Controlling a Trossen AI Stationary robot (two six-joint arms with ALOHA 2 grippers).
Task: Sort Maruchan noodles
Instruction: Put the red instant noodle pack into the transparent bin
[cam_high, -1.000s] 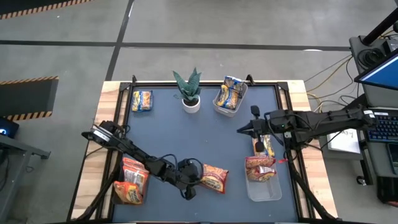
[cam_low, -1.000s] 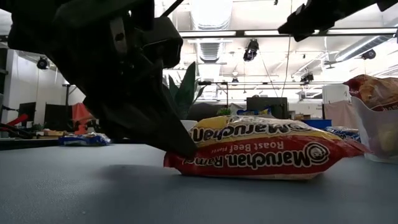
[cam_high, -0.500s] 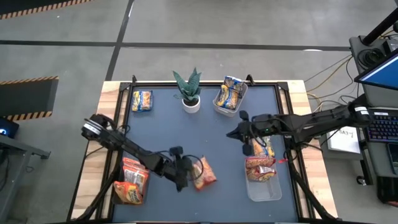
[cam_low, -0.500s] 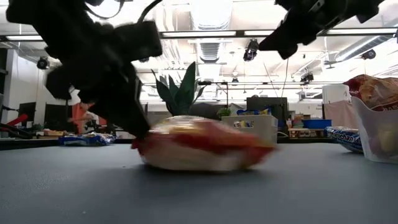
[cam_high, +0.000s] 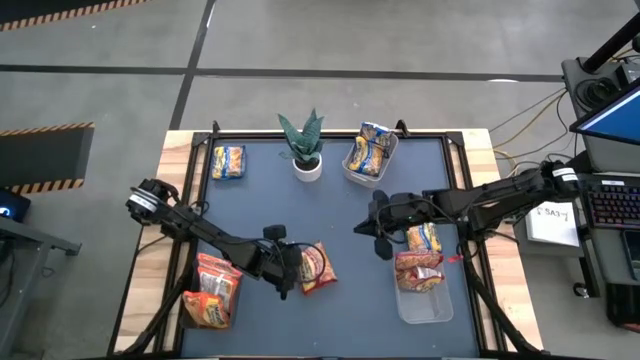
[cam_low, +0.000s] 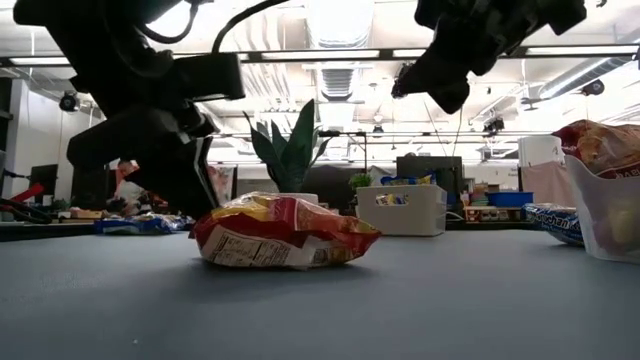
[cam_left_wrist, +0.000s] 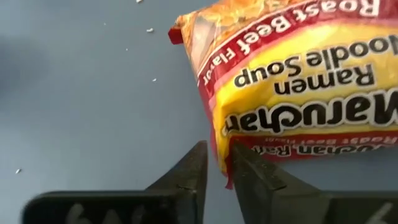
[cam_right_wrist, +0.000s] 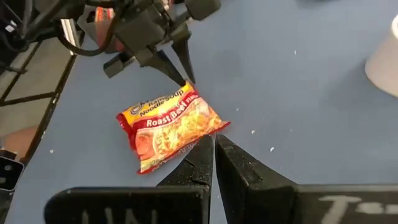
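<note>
Left tool (cam_left_wrist: 216, 163), slightly open and opening, is at the roast-beef noodle packet's (cam_left_wrist: 298, 87) edge.

Ramen packet (cam_left_wrist: 298, 93) at the left jaws' tips reads "Maruchan Ramen Noodle Soup", "Roast Beef Flavor", upside down.

Overhead camera: straight down on my whole table (cam_high: 330, 215). Low camera: table height, level, facing the room. Wrist cameras: close over my fingers. All share one noodle packet (cam_high: 318, 268).
</note>
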